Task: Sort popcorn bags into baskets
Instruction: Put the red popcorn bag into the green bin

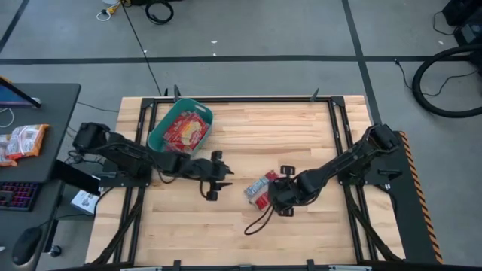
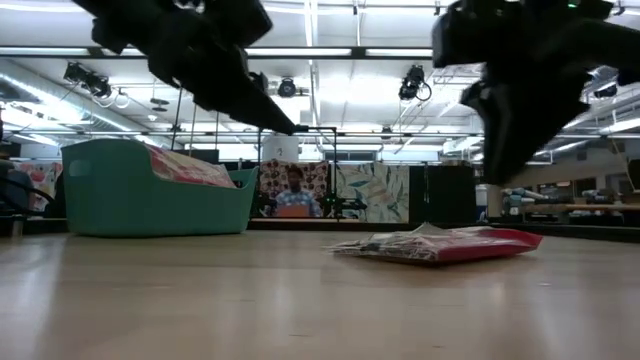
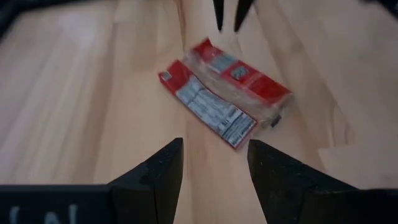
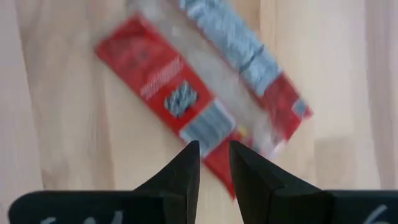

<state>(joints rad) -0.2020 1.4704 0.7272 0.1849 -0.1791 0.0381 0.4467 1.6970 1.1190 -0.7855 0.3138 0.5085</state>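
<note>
One red popcorn bag with a clear middle lies flat on the wooden table right of centre, white-grey label panels up; it also shows in the low view. The teal basket stands at the far left and holds several red bags. My right gripper hangs above the bag, its fingers a narrow gap apart, touching nothing. My left gripper is open and empty between basket and bag, pointing toward the bag.
A dark cable loop hangs from the arm near the right gripper. A side desk at the left holds an orange-white packet, a keyboard and a mouse. A person shows far behind the table.
</note>
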